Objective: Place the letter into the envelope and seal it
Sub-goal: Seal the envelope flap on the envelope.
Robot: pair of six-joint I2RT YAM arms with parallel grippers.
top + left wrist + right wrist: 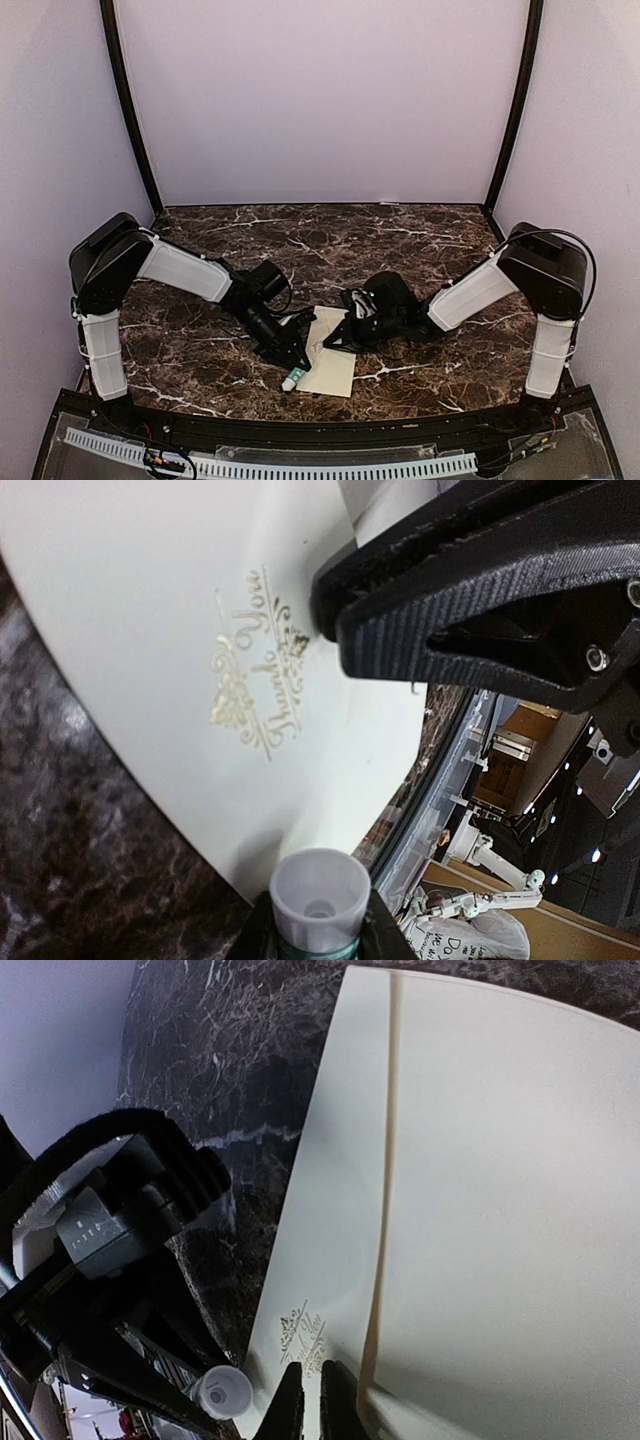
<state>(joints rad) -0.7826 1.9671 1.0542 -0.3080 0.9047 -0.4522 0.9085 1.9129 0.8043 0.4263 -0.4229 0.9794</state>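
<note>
The cream envelope [332, 366] lies flat on the marble table [420, 240] between the arms, its gold emblem [255, 670] facing up and a fold line [385, 1160] running along it. No separate letter sheet shows; it is hidden. My left gripper [296, 367] is shut on a glue stick [320, 895] with a white cap, held just off the envelope's near edge. My right gripper [308, 1402] is shut, and its tips rest on the envelope beside the emblem [305, 1335]. The glue stick [222, 1393] sits just to their left.
The left arm's black wrist and camera housing [110, 1220] stand close to the right gripper's fingers. The table's front rail [320, 425] runs just beyond the envelope's near edge. Purple walls close in the back and sides.
</note>
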